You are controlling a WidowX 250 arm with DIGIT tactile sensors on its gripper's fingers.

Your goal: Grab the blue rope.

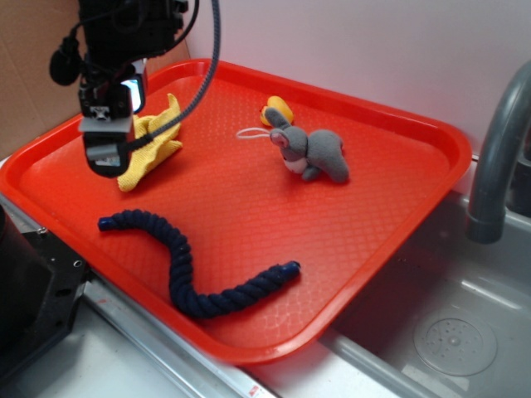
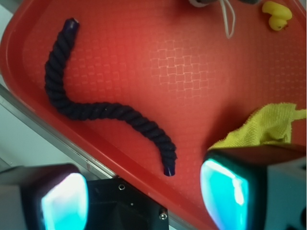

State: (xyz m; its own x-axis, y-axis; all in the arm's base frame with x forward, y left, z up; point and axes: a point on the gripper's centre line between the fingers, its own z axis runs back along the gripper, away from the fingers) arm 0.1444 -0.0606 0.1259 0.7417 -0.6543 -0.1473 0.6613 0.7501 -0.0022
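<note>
The blue rope (image 1: 187, 269) lies limp in an S-curve on the red tray (image 1: 398, 199), near its front edge. In the wrist view the blue rope (image 2: 96, 108) runs from upper left to a capped end between my fingers. My gripper (image 1: 106, 157) hangs above the tray's left side, over a yellow cloth, well above the rope's left end. In the wrist view the gripper (image 2: 144, 196) is open and empty, with its two cyan pads wide apart.
A yellow cloth (image 1: 149, 145) lies under the gripper. A grey toy mouse (image 1: 315, 153) and a small yellow duck (image 1: 276, 108) sit at the tray's back. A sink basin (image 1: 456, 332) and grey faucet (image 1: 498, 149) stand to the right. A black block (image 1: 33, 290) is at the left.
</note>
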